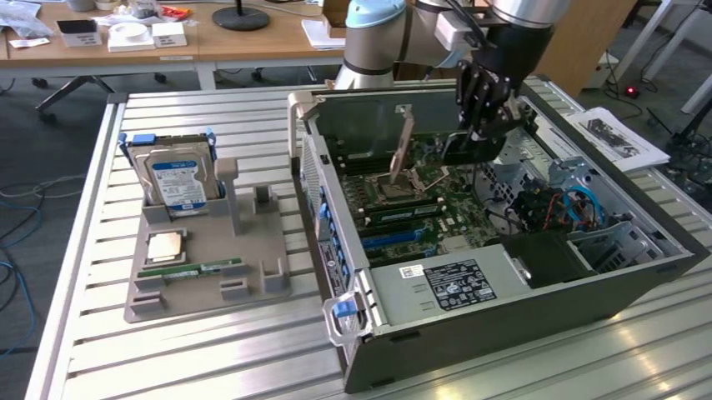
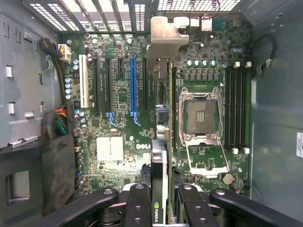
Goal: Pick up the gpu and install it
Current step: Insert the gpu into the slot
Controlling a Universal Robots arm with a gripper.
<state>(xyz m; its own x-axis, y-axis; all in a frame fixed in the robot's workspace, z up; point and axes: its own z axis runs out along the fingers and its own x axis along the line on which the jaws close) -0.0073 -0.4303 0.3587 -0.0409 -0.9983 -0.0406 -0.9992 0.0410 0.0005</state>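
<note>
My gripper is inside the open computer case and shut on the gpu, a dark card that hangs below the fingers over the motherboard. In the wrist view the gpu is edge-on between the two black fingers, with its silver end bracket near the case's slotted rear wall. The card hovers above the board between the long blue slot and the open processor socket. I cannot tell whether its lower edge touches a slot.
A grey holder tray on the slatted table carries an upright hard drive, a processor chip and a green memory stick. Case walls, the raised socket lid, black memory slots and cable bundles surround the card.
</note>
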